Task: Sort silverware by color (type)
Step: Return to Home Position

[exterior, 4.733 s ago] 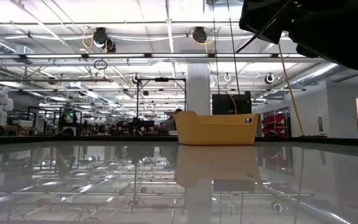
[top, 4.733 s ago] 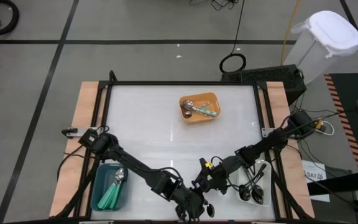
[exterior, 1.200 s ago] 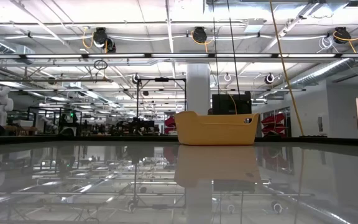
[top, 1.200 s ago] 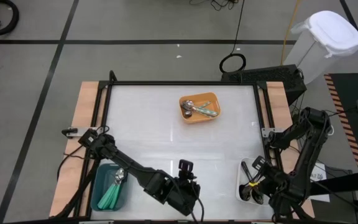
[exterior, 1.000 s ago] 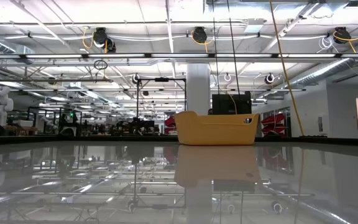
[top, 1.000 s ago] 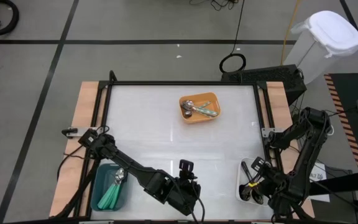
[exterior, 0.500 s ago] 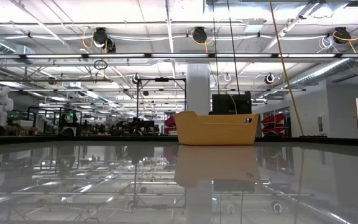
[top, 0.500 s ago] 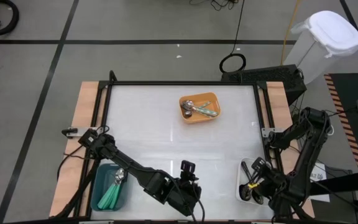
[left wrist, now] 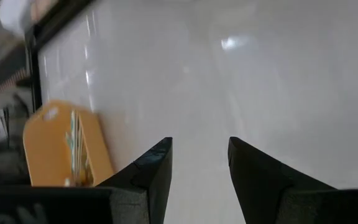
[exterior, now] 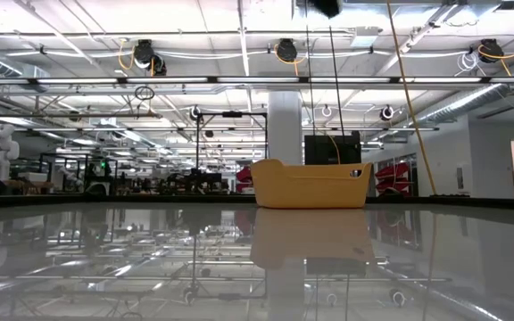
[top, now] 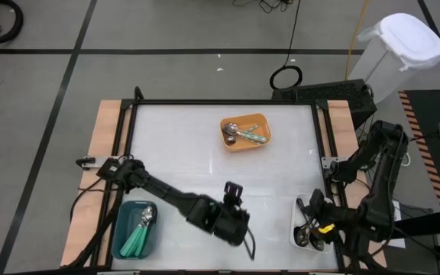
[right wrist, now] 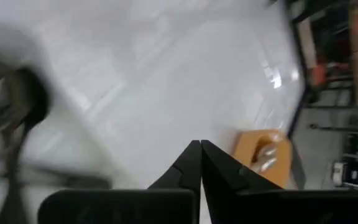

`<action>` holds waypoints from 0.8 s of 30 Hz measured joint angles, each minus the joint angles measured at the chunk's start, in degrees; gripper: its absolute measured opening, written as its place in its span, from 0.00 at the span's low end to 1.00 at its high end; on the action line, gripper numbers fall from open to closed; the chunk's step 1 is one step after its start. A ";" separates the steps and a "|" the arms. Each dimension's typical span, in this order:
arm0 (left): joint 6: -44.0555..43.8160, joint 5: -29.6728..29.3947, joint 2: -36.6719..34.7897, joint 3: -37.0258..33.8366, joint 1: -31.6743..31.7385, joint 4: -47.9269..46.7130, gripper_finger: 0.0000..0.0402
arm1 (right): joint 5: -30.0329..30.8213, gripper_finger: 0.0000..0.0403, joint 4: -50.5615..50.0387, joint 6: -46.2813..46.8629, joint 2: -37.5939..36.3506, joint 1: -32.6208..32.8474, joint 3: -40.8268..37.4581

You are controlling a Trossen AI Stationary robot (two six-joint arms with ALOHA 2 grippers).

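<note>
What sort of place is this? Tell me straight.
Probably a big robotics lab or workshop: an open ceiling of pipes, racks of equipment in the hall behind, and a framed work table on a tape-marked floor.

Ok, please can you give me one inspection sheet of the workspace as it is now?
Surface: glossy white tabletop, reflective.
Job's things: teal-handled spoons in teal rectangular tray; shiny silver metal spoons in orange rectangular tray; black spoons in white rectangular tray.
Clutter: nothing seen.
Grippers: left gripper open, empty, above tabletop; right gripper shut, by white tray.
Cables: black cable loop on grey floor beyond table.
Surroundings: white lidded bin beside table.
</note>
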 joint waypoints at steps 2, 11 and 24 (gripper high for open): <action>-1.47 0.75 0.00 0.00 1.33 -2.36 0.39 | 4.07 0.01 2.28 -0.25 -2.38 -0.07 -1.30; -2.81 3.30 0.00 0.00 4.13 -10.56 0.20 | 12.61 0.00 21.33 -10.85 -13.42 -4.13 -16.09; 0.91 11.63 -3.17 -21.97 10.50 9.80 0.08 | 2.02 0.00 65.67 -33.19 -25.25 -14.89 -35.63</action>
